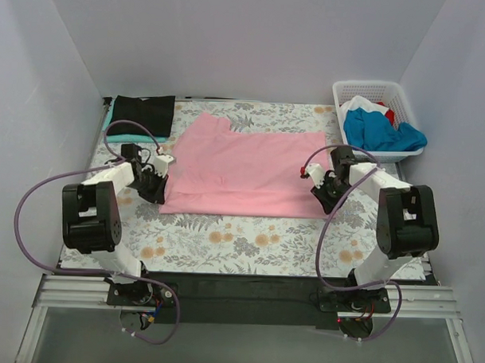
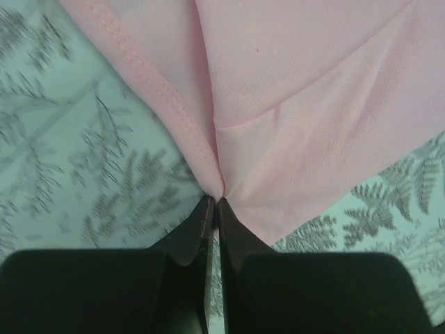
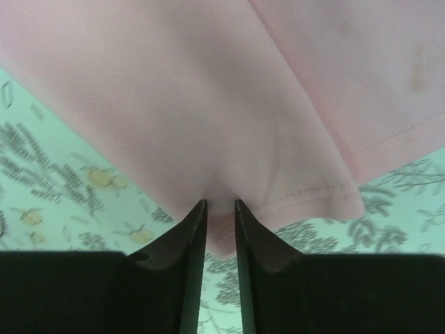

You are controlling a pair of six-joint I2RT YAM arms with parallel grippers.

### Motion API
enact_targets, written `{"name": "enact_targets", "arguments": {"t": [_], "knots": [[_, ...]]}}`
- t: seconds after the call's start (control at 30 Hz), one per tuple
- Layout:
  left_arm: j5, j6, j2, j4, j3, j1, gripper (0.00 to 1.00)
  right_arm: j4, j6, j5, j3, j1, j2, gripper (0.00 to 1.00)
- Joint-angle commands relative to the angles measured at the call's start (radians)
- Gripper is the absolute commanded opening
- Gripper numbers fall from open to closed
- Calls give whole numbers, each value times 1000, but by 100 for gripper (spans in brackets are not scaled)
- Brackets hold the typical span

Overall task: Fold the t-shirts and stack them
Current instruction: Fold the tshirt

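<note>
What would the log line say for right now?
left claw: shut on pink t-shirt | right claw: shut on pink t-shirt

Pink t-shirt (image 2: 313,104) — matt cloth, fine pin-hole knit, stitched hems. Tablecloth (image 1: 248,241) — matt printed cloth. Basket (image 1: 369,84): white plastic lattice, smooth. Left gripper (image 2: 215,202) and right gripper (image 3: 220,203) fingers: black, smooth, dull sheen.

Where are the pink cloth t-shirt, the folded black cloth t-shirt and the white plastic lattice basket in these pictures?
pink cloth t-shirt (image 1: 243,169): top external view, middle of its body.
folded black cloth t-shirt (image 1: 145,113): top external view, its top layer.
white plastic lattice basket (image 1: 365,85): top external view, far rim.
</note>
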Motion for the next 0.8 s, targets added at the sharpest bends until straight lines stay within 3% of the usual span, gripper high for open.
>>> {"name": "enact_targets", "arguments": {"t": [0.0, 0.27, 0.3, 0.33, 0.47, 0.63, 0.77], "knots": [[-79, 74, -111, -131, -105, -2, 0, -161, -34, 3, -119, 17, -52, 28], [-96, 153, -282, -323, -167, -2, 0, -372, -94, -66, -187, 85, -201, 30], [-82, 164, -288, -345, -158, -2, 3, -398, -106, -94, -170, 87, -207, 34], [-70, 174, -299, -384, -120, -2, 16, -447, -111, -102, -147, 85, -215, 36], [8, 161, -279, -380, 55, -2, 37, -464, -119, -134, 92, 53, -213, 45], [173, -11, -112, -291, 344, -6, 42, -432, -51, -154, 411, -53, -4, 45], [200, -147, 26, -188, 554, -26, 44, -355, 16, -131, 628, -93, 164, 43]]}}
